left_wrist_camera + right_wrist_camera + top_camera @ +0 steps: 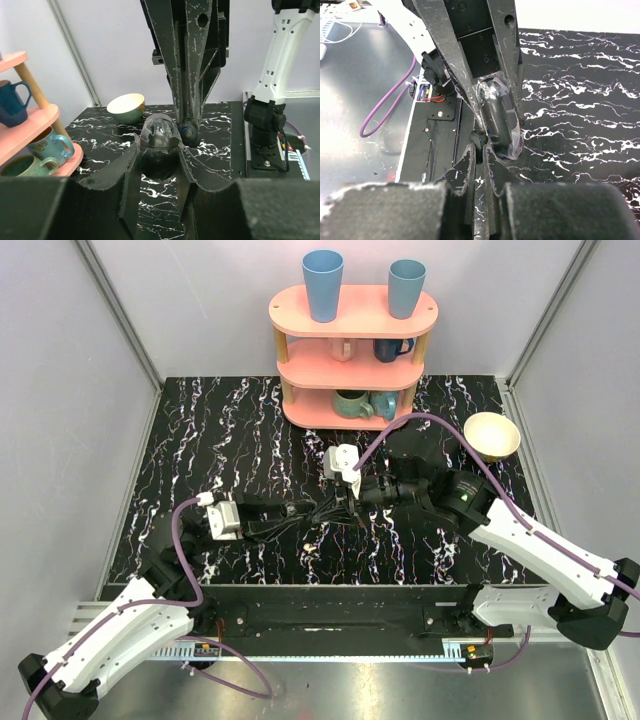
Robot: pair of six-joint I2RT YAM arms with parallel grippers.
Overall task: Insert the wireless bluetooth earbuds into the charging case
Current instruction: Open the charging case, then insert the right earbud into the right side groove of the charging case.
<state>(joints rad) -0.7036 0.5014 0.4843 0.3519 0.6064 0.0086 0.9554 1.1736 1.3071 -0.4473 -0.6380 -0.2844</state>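
The charging case (159, 145) looks dark here, a rounded shell with a clear lid hinged open. My left gripper (157, 150) is shut on its lower body above the table. In the right wrist view the case (501, 117) sits between the left arm's fingers (445, 45). One of the earbuds (481, 136) is a small black piece with a blue mark, and my right gripper (481, 150) is shut on it. This earbud (188, 134) hangs at the case's right rim, touching or nearly so. Both grippers meet mid-table (345, 502). Any other earbud is out of view.
A pink three-tier shelf (352, 350) with mugs and two blue cups stands at the back. A cream bowl (492, 435) sits at the back right, also seen behind the case (126, 108). The right arm's white base (272, 75) stands at the table's near edge.
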